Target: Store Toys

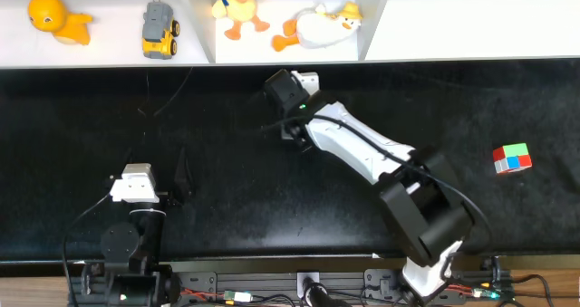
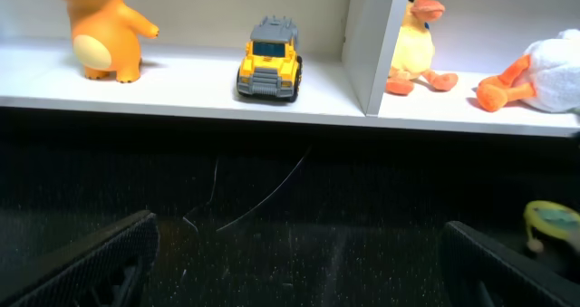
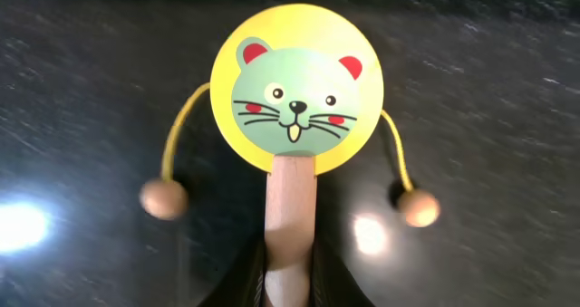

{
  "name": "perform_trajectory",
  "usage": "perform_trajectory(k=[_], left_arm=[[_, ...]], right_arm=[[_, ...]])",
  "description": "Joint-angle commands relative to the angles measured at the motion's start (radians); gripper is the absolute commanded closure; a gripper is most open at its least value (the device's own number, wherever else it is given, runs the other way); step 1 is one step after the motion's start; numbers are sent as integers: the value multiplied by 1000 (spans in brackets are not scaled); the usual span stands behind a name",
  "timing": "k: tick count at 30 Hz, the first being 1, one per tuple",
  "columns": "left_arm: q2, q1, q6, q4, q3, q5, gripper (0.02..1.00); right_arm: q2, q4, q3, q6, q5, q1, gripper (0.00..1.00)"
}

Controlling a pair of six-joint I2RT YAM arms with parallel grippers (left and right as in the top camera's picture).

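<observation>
The right gripper [image 3: 290, 273] is clamped on the wooden handle of the drum rattle [image 3: 296, 103] – a yellow disc with a green whiskered face and two beads on strings – holding it over the black mat [image 1: 91, 117], near the white shelf [image 1: 453, 35]. The left gripper [image 2: 299, 262] sits by its base with fingers wide apart, facing the shelf, where an orange dinosaur [image 1: 56, 19], a yellow truck [image 1: 159, 31] and two plush birds – one yellow [image 1: 239, 8], one white [image 1: 319, 26] – are stored. A coloured cube [image 1: 512, 158] lies on the mat far to the right.
</observation>
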Motion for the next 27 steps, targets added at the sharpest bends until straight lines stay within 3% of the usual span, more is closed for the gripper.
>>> perform_trajectory(k=[1, 12, 18, 23, 27], left_arm=[[-9, -3, 19, -3, -2, -5, 20], [-9, -3, 19, -3, -2, -5, 20], [-9, -3, 19, -3, -2, -5, 20], [-9, -3, 19, -3, -2, -5, 20], [-9, -3, 19, -3, -2, -5, 20]], right_arm=[[-159, -50, -24, -122, 24, -52, 947], [-527, -95, -272, -178, 79, -188, 956], [-664, -95, -318, -288, 155, -260, 956], [-674, -91, -318, -304, 144, -362, 958], [-669, -37, -317, -396, 130, -428, 954]])
